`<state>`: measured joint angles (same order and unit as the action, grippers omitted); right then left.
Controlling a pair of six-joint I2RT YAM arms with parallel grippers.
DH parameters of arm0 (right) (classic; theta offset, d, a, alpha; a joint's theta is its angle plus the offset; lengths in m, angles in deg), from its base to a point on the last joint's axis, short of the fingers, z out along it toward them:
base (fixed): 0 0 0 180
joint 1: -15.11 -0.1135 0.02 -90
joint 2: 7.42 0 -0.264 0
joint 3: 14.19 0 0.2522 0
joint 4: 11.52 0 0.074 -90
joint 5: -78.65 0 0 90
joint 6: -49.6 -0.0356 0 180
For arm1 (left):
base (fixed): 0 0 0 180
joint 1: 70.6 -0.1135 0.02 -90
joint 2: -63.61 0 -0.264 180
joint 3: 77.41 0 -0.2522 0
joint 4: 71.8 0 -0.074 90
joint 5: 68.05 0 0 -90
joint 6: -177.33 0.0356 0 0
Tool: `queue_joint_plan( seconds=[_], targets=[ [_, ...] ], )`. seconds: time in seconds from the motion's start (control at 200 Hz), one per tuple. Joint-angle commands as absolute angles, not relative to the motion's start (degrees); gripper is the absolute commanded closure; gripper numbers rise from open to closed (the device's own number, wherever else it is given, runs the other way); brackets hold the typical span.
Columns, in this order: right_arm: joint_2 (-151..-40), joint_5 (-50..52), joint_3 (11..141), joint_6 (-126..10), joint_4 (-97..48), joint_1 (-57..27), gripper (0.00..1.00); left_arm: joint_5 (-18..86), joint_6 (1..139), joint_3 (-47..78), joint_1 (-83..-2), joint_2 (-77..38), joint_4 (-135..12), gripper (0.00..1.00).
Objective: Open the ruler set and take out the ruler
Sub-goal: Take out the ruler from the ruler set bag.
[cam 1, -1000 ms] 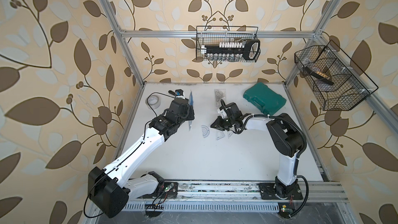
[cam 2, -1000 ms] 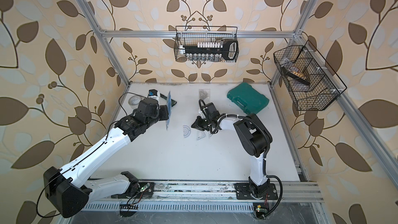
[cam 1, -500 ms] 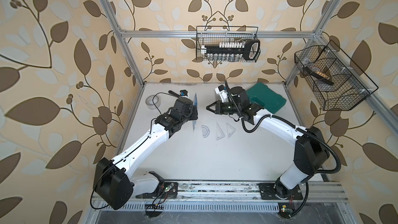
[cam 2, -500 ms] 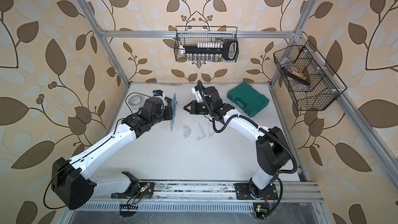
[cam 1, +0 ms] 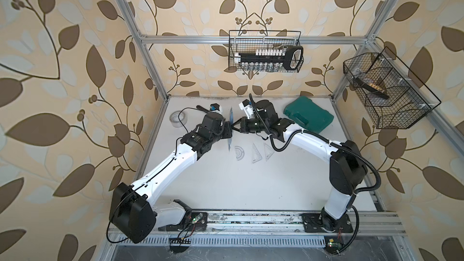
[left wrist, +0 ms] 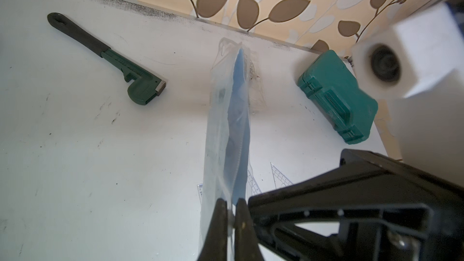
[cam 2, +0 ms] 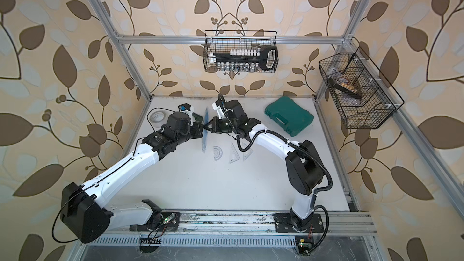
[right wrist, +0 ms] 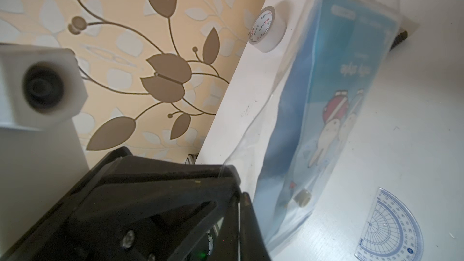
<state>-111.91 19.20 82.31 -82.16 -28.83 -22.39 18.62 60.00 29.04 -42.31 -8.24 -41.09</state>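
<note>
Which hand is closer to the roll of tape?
Left. The left hand grips the pouch on the side facing the tape; the right hand pinches it from the far side.

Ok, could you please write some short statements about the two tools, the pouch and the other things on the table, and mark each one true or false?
1. The left tool is shut on the pouch. True.
2. The right tool is shut on the pouch too. True.
3. The protractor is inside the pouch. False: it lies on the table, beside two set squares.
4. The green case stands open. False: it lies closed.
5. A tape roll lies on the table. True.
6. The wrench stands upright. False: it lies flat on the table.
</note>
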Motion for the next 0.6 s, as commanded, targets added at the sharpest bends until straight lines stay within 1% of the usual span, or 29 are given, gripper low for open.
queue_joint_plan(
  seconds=[0.0, 0.335, 0.48, 0.595],
  targets=[
    [-113.18, 17.17, 84.16, -81.42, -31.94, -23.02, 1.00, 20.61, 59.69, 27.82, -42.23, -7.42, -43.99, 1.00],
    [-115.20, 12.44, 87.49, -76.81, -39.93, -22.96, 1.00, 21.99, 59.43, 28.00, -42.23, -6.70, -45.03, 1.00],
    [-115.66, 10.59, 88.22, -76.03, -41.66, -22.99, 0.82, 22.86, 59.32, 28.48, -42.26, -6.10, -46.06, 1.00],
    [-116.22, 9.91, 88.73, -75.60, -42.29, -22.95, 0.75, 24.51, 59.23, 29.31, -42.22, -5.41, -47.95, 1.00]
  ],
)
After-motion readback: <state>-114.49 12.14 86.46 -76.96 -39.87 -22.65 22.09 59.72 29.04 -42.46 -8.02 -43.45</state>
